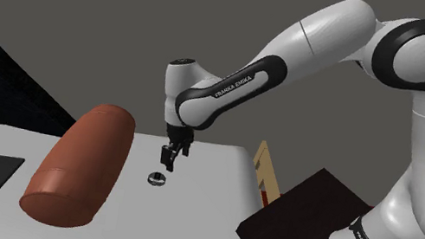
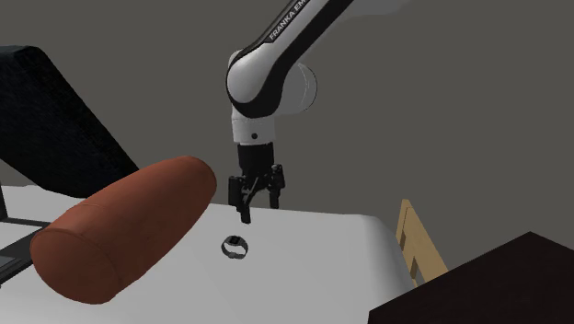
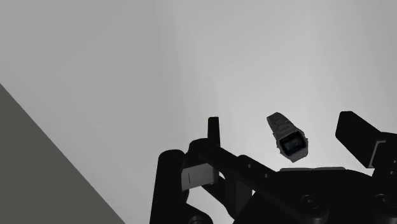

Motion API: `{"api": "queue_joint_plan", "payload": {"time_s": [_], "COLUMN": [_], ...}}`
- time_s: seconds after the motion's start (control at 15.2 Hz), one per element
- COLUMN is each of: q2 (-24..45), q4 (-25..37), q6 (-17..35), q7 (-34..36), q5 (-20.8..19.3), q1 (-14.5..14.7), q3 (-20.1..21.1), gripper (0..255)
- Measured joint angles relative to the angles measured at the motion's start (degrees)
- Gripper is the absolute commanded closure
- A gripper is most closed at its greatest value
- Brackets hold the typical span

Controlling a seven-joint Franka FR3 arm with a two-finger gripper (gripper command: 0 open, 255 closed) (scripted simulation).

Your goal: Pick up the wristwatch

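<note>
I see the end effector (image 2: 260,198) hovering, fingers apart, over the wristwatch (image 2: 235,246). The watch lies on the white counter (image 2: 313,248) near a brown bolster (image 2: 120,230). From the wrist camera, it sits between the fingers with its long axis crossing their closing line, so I judge a straight descent will do.

Gripper (image 2: 260,210): black throughout, both fingers included. Wristwatch (image 3: 289,138), between the fingers: grey band and case, dark face. Arm (image 1: 319,43): white shells with dark joints. Table top (image 1: 207,197) beneath the fingers: plain white, no pattern. Cylindrical bolster (image 1: 80,168) beside the fingers: uniform reddish brown. Wall (image 1: 87,15) beyond the fingers: flat grey. Chair back (image 1: 264,171): pale tan.
</note>
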Motion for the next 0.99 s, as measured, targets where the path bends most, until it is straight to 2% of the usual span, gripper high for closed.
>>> {"api": "queue_joint_plan", "payload": {"time_s": [0.4, 0.92, 0.99], "q2": [12.4, 17.5, 17.7], "q4": [13.1, 15.7, 15.7], "q6": [-1.3, 1.1, 1.3], "q7": [0.8, 0.7, 0.7], "q5": [-1.4, -2.0, -2.1], "q1": [3.9, 4.8, 4.8], "q3": [0.0, -0.6, -0.7], "gripper": [0, 0, 255]}}
